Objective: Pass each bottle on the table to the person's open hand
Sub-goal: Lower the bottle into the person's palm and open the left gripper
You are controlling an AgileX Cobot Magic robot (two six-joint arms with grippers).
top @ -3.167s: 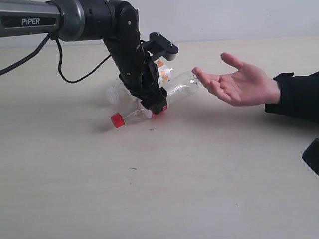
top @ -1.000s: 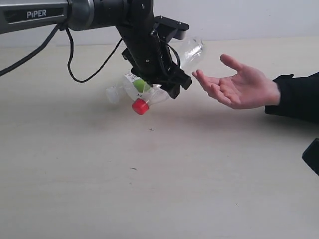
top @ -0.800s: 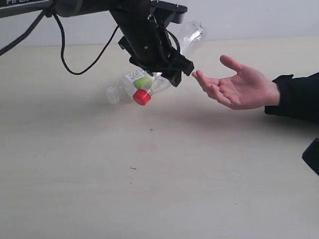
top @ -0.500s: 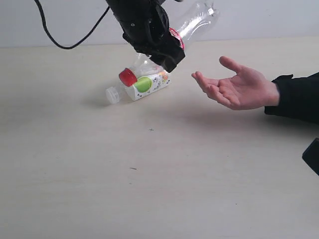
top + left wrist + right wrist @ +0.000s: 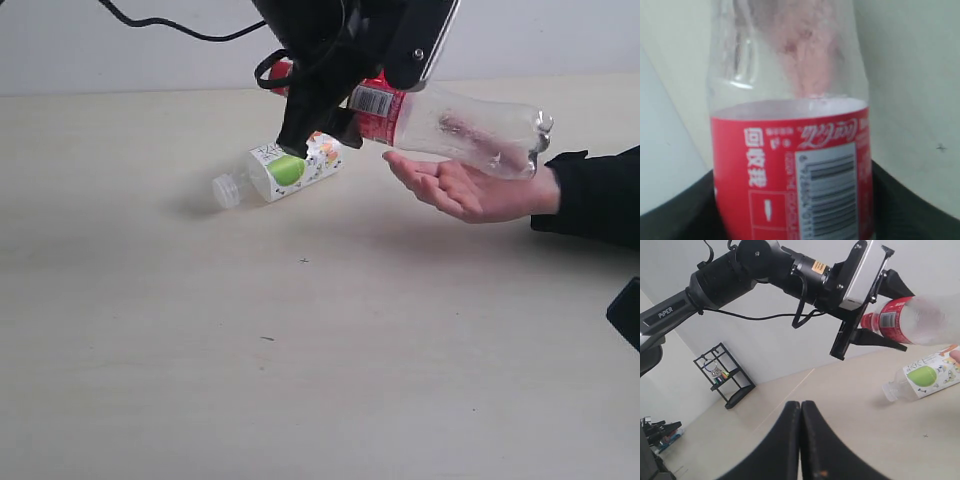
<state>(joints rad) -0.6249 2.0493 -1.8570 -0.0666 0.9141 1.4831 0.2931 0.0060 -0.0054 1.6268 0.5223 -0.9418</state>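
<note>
The left gripper is up above the far middle of the worktop, gripping the clear red-label bottle. Its fingers close on the label end, one on either side, with the red label and barcode between them. In the left wrist view the same bottle fills the frame, with black finger parts flanking the label.

The bottle lies nearly level in the air. Its red cap points left, partly hidden behind the arm, and its clear body stretches right, away from the fingers. That free body hangs directly over the person's open hand, which is palm up and reaches in from the right in a black sleeve. Bottle and palm are very close, but I cannot tell whether they touch.

The green-and-white label bottle lies on its side on the worktop, below and to the left of the left gripper and apart from it, with its white cap pointing left.

The right gripper has its fingers pressed together with nothing between them, well away from both bottles.
</note>
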